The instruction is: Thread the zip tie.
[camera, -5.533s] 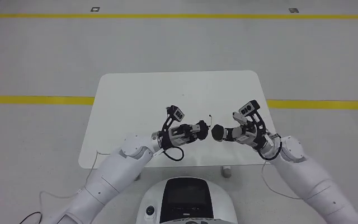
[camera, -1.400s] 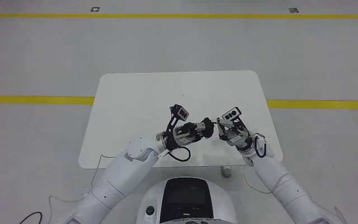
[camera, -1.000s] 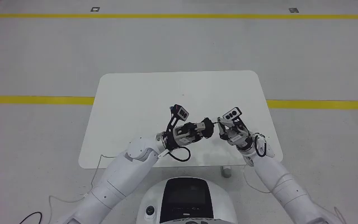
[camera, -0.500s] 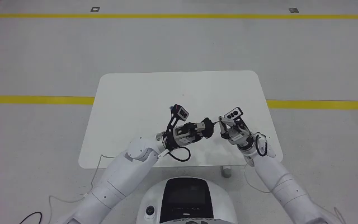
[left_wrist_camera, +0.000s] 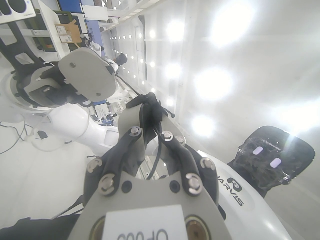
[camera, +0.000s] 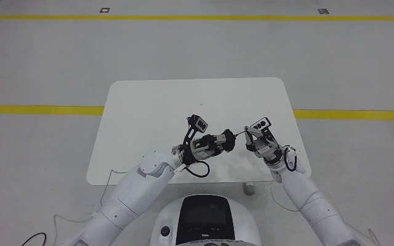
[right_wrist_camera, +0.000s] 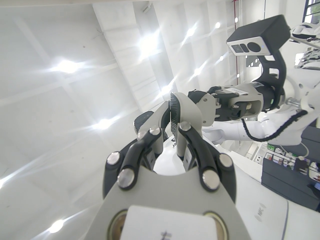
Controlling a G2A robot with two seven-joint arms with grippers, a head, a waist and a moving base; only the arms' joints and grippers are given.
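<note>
Both grippers hang close together above the near right part of the white table. My left gripper is shut on a thin black zip tie, whose strand loops back between its fingers. From there the tie's tail runs across a short gap to my right gripper, which is shut on it. In the right wrist view the left gripper sits just beyond my shut fingertips. The tie itself is hidden between the pads there.
The tabletop under the arms is bare. Grey floor with yellow lines surrounds the table.
Over the last second the right gripper has drawn a little to the right, away from the left one, stretching the tail between them. The left gripper has stayed put.
</note>
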